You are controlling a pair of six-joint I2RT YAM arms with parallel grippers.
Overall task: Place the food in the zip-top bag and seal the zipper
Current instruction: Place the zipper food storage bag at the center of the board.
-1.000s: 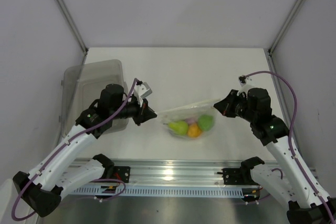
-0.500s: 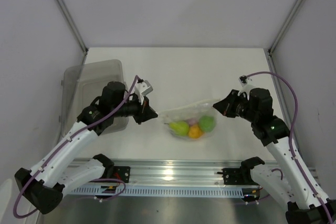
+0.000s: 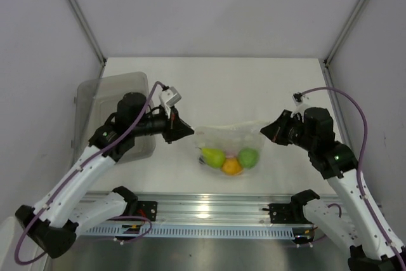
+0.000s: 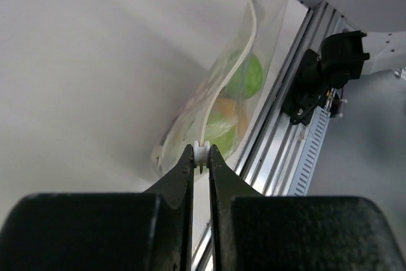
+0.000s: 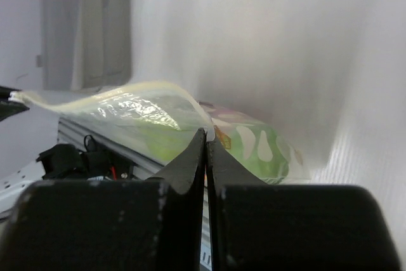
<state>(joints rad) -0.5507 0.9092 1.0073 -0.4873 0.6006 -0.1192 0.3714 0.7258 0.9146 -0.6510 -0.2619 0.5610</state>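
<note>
Bag [image 3: 228, 139] sits mid-tabletop, a little toward the near edge. Its mouth edge runs in a slack, wavy line running left to right between the two arms. The clear plastic sags toward the near side below that line.

Three pieces of food show through the plastic, bunched at the bag's near end:
- pear [image 3: 214, 156] on the left
- orange fruit [image 3: 232, 166] in the middle, nearest the rail
- green fruit [image 3: 248, 157] on the right

All three touch or nearly touch. There is a pale pinkish patch behind them, too faint to name.

Zipper [image 4: 253, 23] reads in the left wrist view as a thin whitish strip, curving away from the fingers toward the far corner. Cannot tell whether it is pressed shut along its run.

Left end effector [image 3: 190, 132] is at the bag's left corner. In its wrist view the fingers are narrowed to a sliver, with the strip's end pinched between the tips. Right end effector [image 3: 264, 131] is at the right corner. Its wrist view shows the fingers almost closed, gripping the bag's top edge, with plastic billowing off to the left.

Cannot tell whether the bag's belly rests on the tabletop [image 3: 254, 87] or hangs just above it.

Grey bin [image 3: 108, 87] stands at the far left, behind the left arm and well apart from the bag. Metal rail [image 3: 216, 207] runs along the near edge.
</note>
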